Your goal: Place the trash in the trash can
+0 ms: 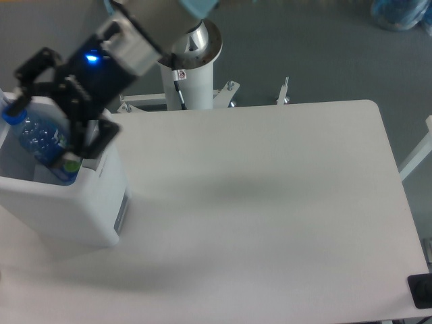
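The trash can (64, 212), a white boxy bin with a grey side panel, stands at the table's left edge. A clear bottle (39, 143) with a blue label lies tilted inside it, blue cap pointing up-left over the rim. A green patch of the bottle's own label shows at the bottle's lower end inside the bin. My gripper (57, 118) hovers just above the bin's opening, open, its two black fingers spread wide on either side of the bottle and not clamping it.
The white table (270, 202) stretches to the right of the bin. The arm's white pedestal (189, 74) stands behind the table's far edge. A black object (422, 290) sits at the front right corner.
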You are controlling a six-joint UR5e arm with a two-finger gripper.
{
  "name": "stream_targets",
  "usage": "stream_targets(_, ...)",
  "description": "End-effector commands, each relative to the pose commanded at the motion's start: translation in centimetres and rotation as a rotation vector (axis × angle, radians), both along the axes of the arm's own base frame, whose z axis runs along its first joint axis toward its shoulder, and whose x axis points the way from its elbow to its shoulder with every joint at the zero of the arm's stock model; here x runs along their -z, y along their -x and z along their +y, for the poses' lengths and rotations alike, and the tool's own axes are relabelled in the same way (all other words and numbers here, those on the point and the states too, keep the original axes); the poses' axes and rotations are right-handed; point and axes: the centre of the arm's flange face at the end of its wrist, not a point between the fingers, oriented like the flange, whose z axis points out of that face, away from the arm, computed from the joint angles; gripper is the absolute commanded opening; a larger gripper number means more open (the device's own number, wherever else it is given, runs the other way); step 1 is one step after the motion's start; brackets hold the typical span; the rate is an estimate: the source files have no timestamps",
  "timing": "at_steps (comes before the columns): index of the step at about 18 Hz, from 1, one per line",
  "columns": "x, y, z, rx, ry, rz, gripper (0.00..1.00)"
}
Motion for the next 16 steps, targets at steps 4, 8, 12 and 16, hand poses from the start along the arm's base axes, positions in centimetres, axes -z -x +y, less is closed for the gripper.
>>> stream_targets(4,2.3,6.4,-3.3,-0.113,0.024,-0.031,1.00)
stream_targets(8,6.9,10.7,-5.8,-0.158,0.054,-0.033,1.00)
stream_targets(12,11.5,12.3,-8.8,-0.165,0.077,0.004,1.00)
stream_targets(16,14.8,13.3,-10.4,-0.207,0.263,0.124,1.00)
